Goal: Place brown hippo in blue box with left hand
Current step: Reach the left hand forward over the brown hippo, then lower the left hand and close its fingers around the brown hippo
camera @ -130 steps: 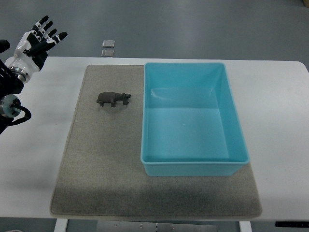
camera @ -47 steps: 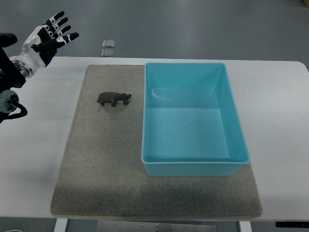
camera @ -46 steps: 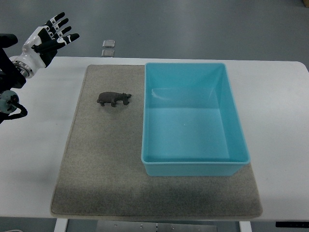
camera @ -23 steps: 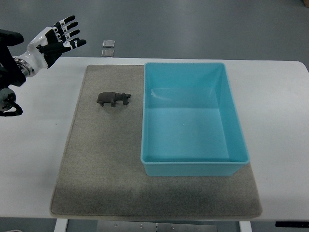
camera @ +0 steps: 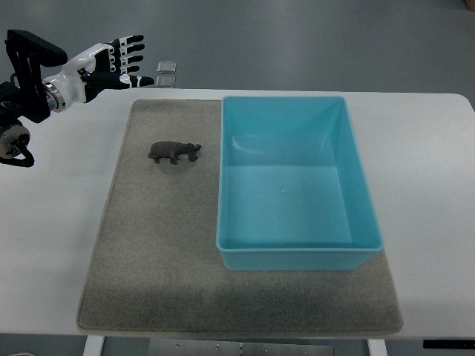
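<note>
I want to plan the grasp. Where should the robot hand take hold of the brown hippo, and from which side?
Probably across the trunk of the brown hippo, coming from above. It lies on the mat with its length running left-right, head toward the blue box. The back is broad and nothing crowds it. The left robot hand is open.

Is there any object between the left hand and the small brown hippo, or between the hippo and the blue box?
Nothing visible blocks either path. The left hand hovers open beyond the grey felt mat, with only bare mat between it and the small brown hippo figure. The blue plastic box sits just beside the hippo, empty.
</note>
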Robot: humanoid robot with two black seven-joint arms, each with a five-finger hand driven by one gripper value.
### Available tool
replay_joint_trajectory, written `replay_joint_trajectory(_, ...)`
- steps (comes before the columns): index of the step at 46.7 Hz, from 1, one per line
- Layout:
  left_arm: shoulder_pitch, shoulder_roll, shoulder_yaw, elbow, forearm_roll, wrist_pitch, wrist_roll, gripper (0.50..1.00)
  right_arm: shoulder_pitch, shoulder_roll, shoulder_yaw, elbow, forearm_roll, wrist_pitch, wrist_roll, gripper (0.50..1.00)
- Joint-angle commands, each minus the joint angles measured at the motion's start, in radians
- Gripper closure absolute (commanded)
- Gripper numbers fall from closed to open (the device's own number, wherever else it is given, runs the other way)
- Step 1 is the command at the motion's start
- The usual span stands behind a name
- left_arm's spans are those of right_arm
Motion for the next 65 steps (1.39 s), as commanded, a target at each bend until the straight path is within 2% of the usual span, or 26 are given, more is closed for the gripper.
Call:
replay_joint_trajectory(1,-0.01,-0.003,-0.001,0.0,0.07,0.004,0.001,0.519,0.0,0.0,0.0,0.0,0.0,-0.001,0.0,0.564)
replay_joint_trajectory(5,-0.013,-0.003,-0.001,-0.01,0.168,0.023,0.0,0.525,0.0,0.0,0.0,0.0,0.0,0.001,0.0,0.564)
replay_joint_trajectory(14,-0.014,0.004,0.006,-0.076,0.282,0.121,0.0,0.523,0.0,0.0,0.0,0.0,0.0,-0.001,0.0,0.564)
replay_joint_trajectory(32,-0.07,0.031,0.077,-0.122,0.428,0.119,0.007,0.506,0.0,0.0,0.0,0.0,0.0,0.001,0.0,0.564)
replay_joint_trajectory(47,-0.076,0.043,0.085,-0.127,0.639,0.133,0.015,0.525,0.0,0.0,0.0,0.0,0.0,-0.001,0.0,0.564)
replay_joint_trajectory(65,-0.071,0.068,0.138,-0.153,0.728,0.141,0.013,0.527,0.0,0.0,0.0,0.0,0.0,-0.001,0.0,0.564)
